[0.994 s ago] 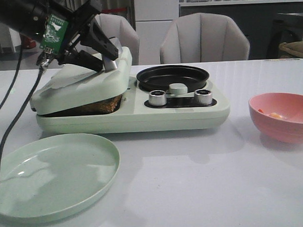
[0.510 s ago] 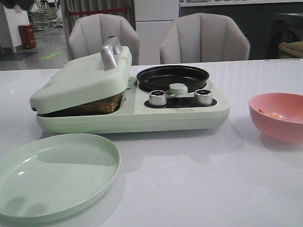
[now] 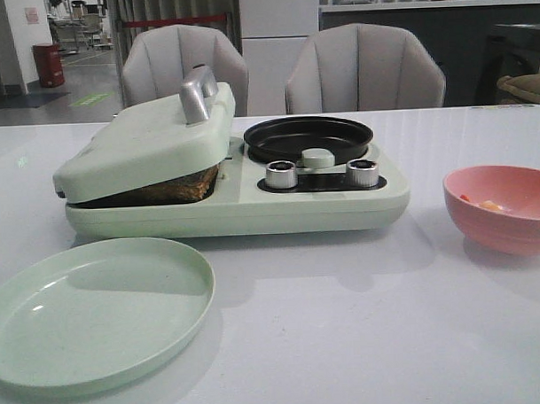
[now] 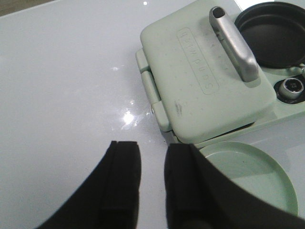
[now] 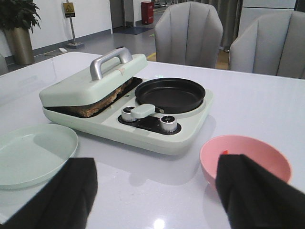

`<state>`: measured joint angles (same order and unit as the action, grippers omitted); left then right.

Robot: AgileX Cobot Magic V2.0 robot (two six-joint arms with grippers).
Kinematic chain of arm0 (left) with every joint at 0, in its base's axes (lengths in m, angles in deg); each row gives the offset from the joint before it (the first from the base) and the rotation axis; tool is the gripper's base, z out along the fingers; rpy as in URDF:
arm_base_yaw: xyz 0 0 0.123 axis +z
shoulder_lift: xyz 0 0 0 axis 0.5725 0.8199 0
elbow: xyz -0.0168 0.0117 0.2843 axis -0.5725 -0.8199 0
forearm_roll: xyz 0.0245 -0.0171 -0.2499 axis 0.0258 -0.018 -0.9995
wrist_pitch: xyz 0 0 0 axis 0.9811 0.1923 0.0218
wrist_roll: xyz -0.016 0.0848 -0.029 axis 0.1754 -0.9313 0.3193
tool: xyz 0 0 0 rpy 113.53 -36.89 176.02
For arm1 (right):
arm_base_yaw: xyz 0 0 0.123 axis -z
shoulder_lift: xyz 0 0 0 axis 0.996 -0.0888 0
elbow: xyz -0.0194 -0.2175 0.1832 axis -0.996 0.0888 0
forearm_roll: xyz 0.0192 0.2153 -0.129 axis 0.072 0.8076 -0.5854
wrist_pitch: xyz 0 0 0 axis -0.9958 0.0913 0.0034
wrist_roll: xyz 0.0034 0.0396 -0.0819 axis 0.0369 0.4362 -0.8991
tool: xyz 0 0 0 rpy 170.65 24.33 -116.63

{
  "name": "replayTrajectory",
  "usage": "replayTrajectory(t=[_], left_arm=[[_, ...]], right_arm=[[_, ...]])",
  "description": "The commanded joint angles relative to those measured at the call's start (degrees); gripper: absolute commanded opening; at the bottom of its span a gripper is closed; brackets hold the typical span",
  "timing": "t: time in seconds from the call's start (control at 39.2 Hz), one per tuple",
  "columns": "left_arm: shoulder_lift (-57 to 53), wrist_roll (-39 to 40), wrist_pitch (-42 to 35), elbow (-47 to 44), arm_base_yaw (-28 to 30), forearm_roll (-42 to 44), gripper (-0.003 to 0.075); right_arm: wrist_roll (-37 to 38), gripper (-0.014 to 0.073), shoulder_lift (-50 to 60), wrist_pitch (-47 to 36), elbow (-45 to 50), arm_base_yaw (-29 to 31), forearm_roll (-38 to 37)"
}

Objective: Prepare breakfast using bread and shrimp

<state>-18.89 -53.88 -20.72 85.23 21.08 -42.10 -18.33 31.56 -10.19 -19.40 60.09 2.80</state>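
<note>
Bread (image 3: 167, 188) sits clamped under the tilted lid (image 3: 144, 140) of the green breakfast maker (image 3: 252, 203), brown edge showing at the near side. Shrimp (image 3: 490, 205) pieces lie in the pink bowl (image 3: 501, 225), far right. Green plate (image 3: 96, 310) near left. Left gripper (image 4: 151, 181) jaws slightly apart, holding nothing; right gripper (image 5: 152, 191) jaws wide apart.

A big white table (image 3: 345, 332) holds everything. On it sits a pale green cooker (image 3: 234, 199) with its lid partly down, and a round green plate (image 3: 92, 310) lies just in front of it. A pink bowl (image 3: 505, 207) stands off to the right, apart from the cooker.
</note>
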Motion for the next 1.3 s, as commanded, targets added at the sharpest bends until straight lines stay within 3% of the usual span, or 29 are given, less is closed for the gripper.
replayTrajectory(t=[0.0,0.15,0.66,0.92,1.27], left_arm=[[-6.6,2.8,-8.0,-4.8,-0.4,0.2,0.0223],[-16.3,2.9,-12.3,-14.6,-0.4,-0.5,0.0106],[-44.9,2.9,-23.8,-41.6,-0.4,-1.9,0.0115],[-52.3,2.9,-26.5,-47.3,-0.4,-2.4,0.0115],[-52.7,2.9,-26.9,-47.6,-0.4,-5.0,0.0114]], right_arm=[[0.0,0.0613,-0.6,-5.1,-1.6,0.2,-0.2],[0.0,0.0613,-0.6,-5.1,-1.6,0.2,-0.2],[0.0,0.0613,-0.6,-5.1,-1.6,0.2,-0.2],[0.0,0.0613,-0.6,-5.2,-1.6,0.2,-0.2],[0.0,0.0613,-0.6,-6.2,-1.6,0.2,-0.2]])
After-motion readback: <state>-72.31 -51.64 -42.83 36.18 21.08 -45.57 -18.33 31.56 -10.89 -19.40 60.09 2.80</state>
